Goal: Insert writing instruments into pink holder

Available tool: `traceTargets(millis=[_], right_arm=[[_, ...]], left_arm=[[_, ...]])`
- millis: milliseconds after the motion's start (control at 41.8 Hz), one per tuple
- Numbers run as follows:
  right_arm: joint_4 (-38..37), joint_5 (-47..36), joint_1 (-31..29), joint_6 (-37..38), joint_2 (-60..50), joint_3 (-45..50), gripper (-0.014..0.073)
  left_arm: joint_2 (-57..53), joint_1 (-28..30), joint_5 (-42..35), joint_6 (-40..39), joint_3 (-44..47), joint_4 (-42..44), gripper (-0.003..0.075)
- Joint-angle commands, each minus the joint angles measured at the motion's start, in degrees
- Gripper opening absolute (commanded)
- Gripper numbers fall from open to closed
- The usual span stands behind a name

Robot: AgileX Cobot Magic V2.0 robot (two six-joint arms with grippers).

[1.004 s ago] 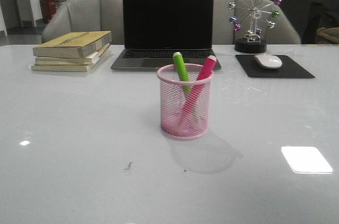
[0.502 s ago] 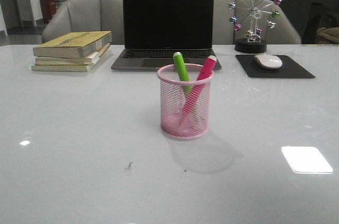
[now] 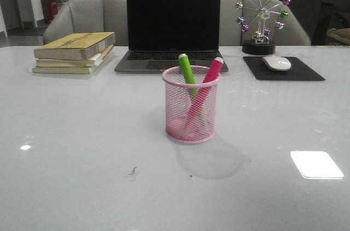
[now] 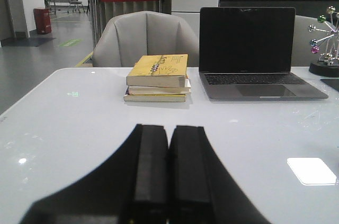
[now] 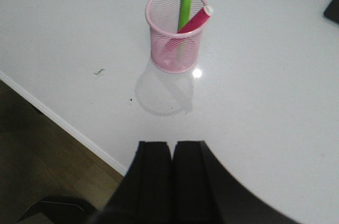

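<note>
1. Pink wire mesh forms the holder [image 3: 191, 105], which stands upright near the middle of the white table [image 3: 82, 149], in front of the laptop [image 3: 173, 26] at the far edge.
2. Both pens stand inside the holder, their lower ends at its base and their upper ends above the rim.
3. The lime green pen [image 3: 186, 71] leans with its long axis tilted slightly to the left, pale tip uppermost, resting on the rim's far side.
4. The magenta pen [image 3: 206, 81] slants more steeply to the right, whitish cap uppermost, resting on the rim's right side; the two cross low in the cup.
5. The left gripper [image 4: 169, 168] has its fingers pressed together with nothing between them, above the table's left part, facing the stack of books [image 4: 157, 77].
6. The right gripper [image 5: 172, 181] is likewise closed and empty, over the table's near edge, well apart from the holder.
</note>
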Motion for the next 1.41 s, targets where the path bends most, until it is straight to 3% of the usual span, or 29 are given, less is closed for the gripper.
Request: traceTargets(millis=[0,263,598,956,1386], right_arm=[[-0.2,-6.9,-3.2,-0.6,-2.4,0.7,0.0073],[-1.1,-25.9,-16.7,-0.6,-13.6,13.4,0.0073],[-1.1,-34.0,-30.1,-0.6,-31.2,30.0,0.0073],[-1.0,-42.7,-31.3,-0.5,-40.6,44.4,0.0073],[-0.4,-43.8,-31.3,-0.4,-40.6,44.3,0.0072]], left_arm=[[-1.2,-0.4,-5.2,-0.5,0.3,-0.6,0.0091],[-1.2,-0.4,-5.2,-0.5,0.3,-0.6,0.0091],[-1.2,-0.4,-5.2,-0.5,0.3,-0.6,0.0091],[-1.2,-0.4,-5.2,-0.5,0.3,-0.6,0.0091],[-1.1,-0.4,-5.2,-0.5,0.3,-0.6,0.0091]])
